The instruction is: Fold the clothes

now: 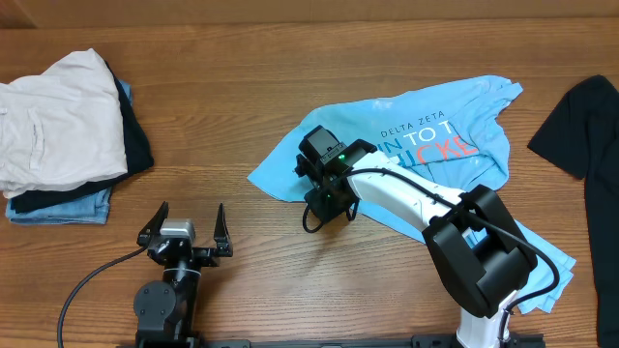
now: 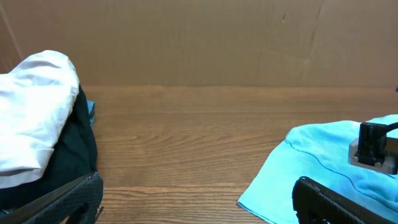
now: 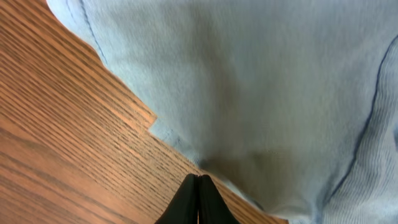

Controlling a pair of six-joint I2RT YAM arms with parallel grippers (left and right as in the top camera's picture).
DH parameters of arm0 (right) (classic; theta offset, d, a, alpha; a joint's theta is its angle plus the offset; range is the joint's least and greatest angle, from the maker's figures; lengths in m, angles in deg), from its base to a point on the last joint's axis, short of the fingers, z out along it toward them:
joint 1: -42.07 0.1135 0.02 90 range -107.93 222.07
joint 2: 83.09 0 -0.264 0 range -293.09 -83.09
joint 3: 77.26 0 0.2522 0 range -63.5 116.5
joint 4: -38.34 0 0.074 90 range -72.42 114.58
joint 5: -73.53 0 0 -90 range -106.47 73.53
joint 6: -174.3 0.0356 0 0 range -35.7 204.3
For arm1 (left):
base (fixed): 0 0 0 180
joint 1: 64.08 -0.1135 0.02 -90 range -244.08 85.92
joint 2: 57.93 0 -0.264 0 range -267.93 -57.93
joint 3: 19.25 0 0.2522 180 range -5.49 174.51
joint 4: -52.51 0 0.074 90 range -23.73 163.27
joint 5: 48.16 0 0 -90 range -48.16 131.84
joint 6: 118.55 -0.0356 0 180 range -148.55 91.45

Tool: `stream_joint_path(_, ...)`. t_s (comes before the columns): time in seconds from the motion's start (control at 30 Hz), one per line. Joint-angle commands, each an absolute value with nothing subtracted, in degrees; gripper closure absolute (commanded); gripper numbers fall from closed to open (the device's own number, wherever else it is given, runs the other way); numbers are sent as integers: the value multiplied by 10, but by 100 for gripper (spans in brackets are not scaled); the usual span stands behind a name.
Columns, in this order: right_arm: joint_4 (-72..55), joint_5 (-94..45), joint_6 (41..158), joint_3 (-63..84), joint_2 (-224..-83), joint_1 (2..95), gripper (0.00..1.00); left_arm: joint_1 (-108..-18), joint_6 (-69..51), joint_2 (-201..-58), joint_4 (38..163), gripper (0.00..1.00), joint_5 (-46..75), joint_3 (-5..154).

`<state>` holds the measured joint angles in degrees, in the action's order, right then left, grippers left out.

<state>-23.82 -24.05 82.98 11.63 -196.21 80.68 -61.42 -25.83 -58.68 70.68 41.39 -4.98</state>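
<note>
The sky-blue T-shirt (image 1: 484, 106) lies crumpled at the right middle of the table, with white and red-orange lettering facing up. It also shows in the left wrist view (image 2: 311, 155) and fills the right wrist view (image 3: 249, 81). My right gripper (image 1: 324, 198) is over the shirt's lower left part. Its fingertips (image 3: 198, 180) are pressed together right at the shirt's hem, where the cloth bunches toward them. My left gripper (image 1: 190, 211) is open and empty at the front left, away from the shirt; its two fingers frame bare wood (image 2: 196, 205).
A stack with a cream-beige garment (image 1: 53, 121) on top of dark and pale-blue clothes sits at the far left (image 2: 37, 112). A plain black garment (image 1: 585, 116) lies at the right edge. A brown wall stands behind the table.
</note>
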Motion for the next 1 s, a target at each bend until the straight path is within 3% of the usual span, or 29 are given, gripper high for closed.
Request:
stream_joint_path(0.0, -226, -248, 827, 131, -1964, 806, 96, -611, -271, -583, 706, 0, 409, -52)
stream_joint_path(0.97, -202, -211, 825, 129, -1986, 806, 96, -611, -271, -583, 706, 0, 409, -52)
